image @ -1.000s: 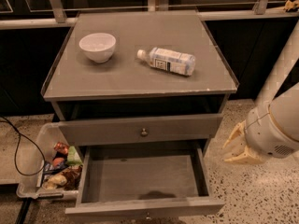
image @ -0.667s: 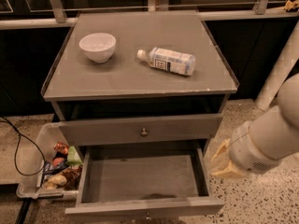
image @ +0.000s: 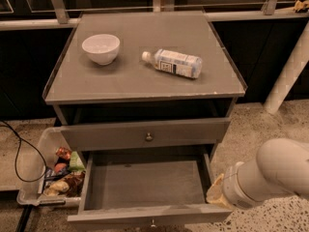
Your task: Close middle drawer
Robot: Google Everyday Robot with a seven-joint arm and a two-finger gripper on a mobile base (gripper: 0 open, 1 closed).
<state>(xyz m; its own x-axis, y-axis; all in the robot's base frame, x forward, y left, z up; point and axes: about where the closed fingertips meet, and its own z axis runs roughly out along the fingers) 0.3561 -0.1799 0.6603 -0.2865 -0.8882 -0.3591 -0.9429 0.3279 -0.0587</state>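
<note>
The middle drawer (image: 145,185) is pulled far out toward me, and its grey inside shows nothing in it. Its slim front (image: 111,219) runs along the bottom of the view, with a small round knob (image: 152,222) at the middle. Above it sits the taller-fronted grey drawer (image: 106,135) with its bigger knob (image: 148,137), pushed in. The lowest drawer is hidden beneath the open one. My gripper (image: 215,193), tan at the end of the thick white arm (image: 270,173), is at the right front corner of the open drawer, close beside its right side wall.
On the cabinet top (image: 145,81) stand a white bowl (image: 101,48) and a plastic bottle (image: 173,63) lying on its side. A clear bin of snack packs (image: 60,175) and a black cable (image: 17,153) lie on the floor at left. A white pole (image: 289,71) stands at right.
My arm and gripper have moved left and down, from beside the cabinet's right side to the open drawer's right front corner. The drawer has not visibly moved.
</note>
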